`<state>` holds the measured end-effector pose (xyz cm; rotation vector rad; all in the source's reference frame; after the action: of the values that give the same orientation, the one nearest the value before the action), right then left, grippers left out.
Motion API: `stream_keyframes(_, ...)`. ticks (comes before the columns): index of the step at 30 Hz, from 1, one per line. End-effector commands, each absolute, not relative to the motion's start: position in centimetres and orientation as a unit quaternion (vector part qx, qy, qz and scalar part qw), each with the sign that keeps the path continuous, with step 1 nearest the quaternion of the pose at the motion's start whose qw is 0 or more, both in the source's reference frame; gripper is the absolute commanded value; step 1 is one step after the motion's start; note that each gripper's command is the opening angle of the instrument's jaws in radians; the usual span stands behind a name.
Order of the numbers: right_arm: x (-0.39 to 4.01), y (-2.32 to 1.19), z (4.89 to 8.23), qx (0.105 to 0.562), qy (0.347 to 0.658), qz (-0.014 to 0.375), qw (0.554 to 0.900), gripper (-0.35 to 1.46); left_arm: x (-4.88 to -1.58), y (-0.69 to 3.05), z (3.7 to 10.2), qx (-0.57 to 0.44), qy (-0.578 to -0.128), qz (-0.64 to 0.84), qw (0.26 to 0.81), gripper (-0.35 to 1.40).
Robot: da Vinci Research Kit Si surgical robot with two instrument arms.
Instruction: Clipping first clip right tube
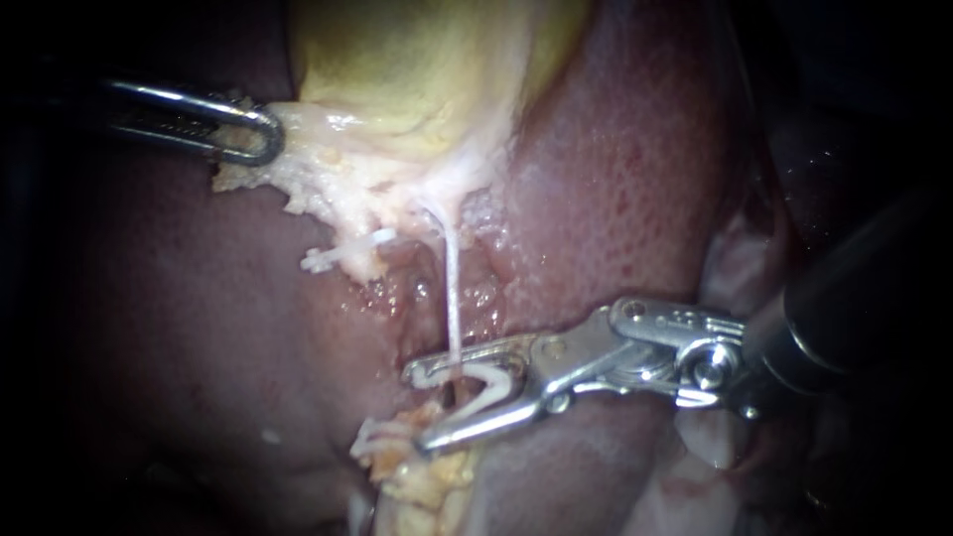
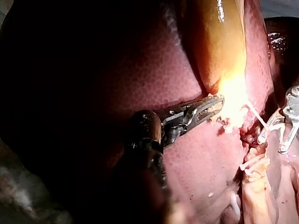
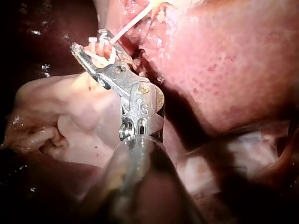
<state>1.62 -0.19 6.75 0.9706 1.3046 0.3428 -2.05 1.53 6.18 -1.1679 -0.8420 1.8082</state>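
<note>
A thin white tube [image 1: 453,298] runs down from the gallbladder's pale neck [image 1: 397,189] across raw liver bed. My right instrument [image 1: 422,409] comes in from the right, its jaws wide apart and carrying an open white clip [image 1: 478,382]. The clip straddles the tube's lower end. In the right wrist view the same jaws [image 3: 89,43] hold the clip [image 3: 99,50] around the tube [image 3: 133,21]. At the upper left, my left instrument [image 1: 260,137] is shut on the gallbladder's ragged whitish edge [image 1: 298,189]. In its own wrist view the left instrument [image 2: 212,106] is stretching that edge.
The yellow gallbladder [image 1: 417,69] fills the top centre, with red liver [image 1: 635,179] on both sides. Another white clip [image 1: 324,260] sits on a short stub left of the tube. Yellowish fatty tissue [image 1: 427,481] lies under the right instrument's jaws.
</note>
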Motion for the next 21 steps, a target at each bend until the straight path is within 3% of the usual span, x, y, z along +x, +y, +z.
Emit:
stream_keyframes(1,1.62,-0.21,6.75,0.439,0.574,0.162,0.672,0.1,-2.05,1.54,6.18,-0.463,-0.333,0.716,0.403,-0.35)
stream_keyframes(7,1.58,-0.22,6.76,0.461,0.557,0.191,0.664,-0.35,-2.05,1.53,6.18,-0.462,-0.333,0.716,0.403,-0.35)
stream_keyframes(21,1.55,-0.21,6.78,0.463,0.556,0.193,0.663,-0.35,-2.05,1.53,6.18,-0.462,-0.333,0.716,0.403,-0.35)
